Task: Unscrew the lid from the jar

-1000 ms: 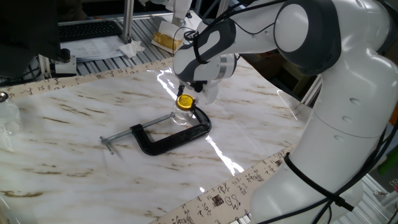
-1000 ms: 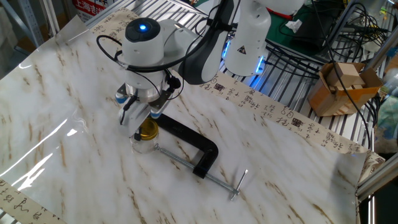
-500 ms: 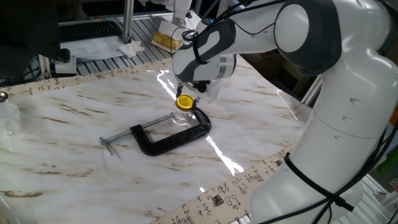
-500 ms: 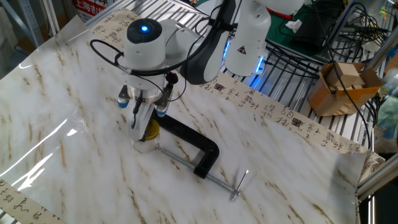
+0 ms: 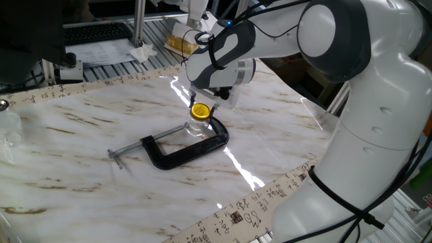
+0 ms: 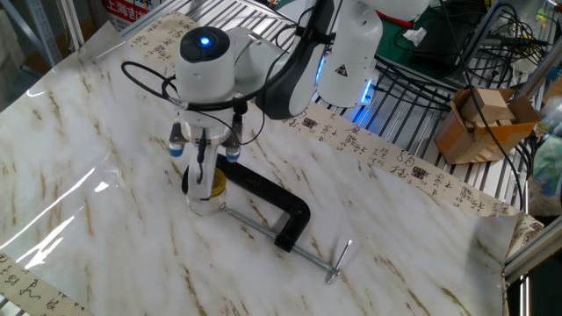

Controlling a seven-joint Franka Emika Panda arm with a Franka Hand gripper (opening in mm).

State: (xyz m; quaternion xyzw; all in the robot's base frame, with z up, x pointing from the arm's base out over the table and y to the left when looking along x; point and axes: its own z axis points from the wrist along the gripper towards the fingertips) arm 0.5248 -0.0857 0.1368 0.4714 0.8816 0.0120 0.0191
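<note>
Plainly, the small round bright yellow screw lid (image 5: 200,110) sits on top of the small squat clear glass jar (image 5: 197,125); the jar stands upright in the mouth of the black metal C-clamp (image 5: 187,149), between the clamp's fixed jaw and the end of its silver screw rod (image 5: 162,135), on the white marble-patterned table (image 5: 81,142); whether the rod presses on the glass or only rests beside it is too fine to read. Directly above the lid, and pointing straight down at it, hangs the two-finger gripper (image 6: 203,178) of the white arm; its turning axis looks lined up with the jar's upright axis, which is the one relation an unscrewing move depends on. From the other fixed view a dark finger (image 6: 201,163) runs down beside the lid, level with it or nearly so; the second finger shows on the lid's other side; the fingers stand wide apart, but I cannot tell whether they have closed on the lid or merely straddle it. Judging by this, the lid is not yet off; the next move would call for a firm pinch on the lid's rim and a twist about the vertical; if the clamp grips loosely, the jar may spin with the lid.
</note>
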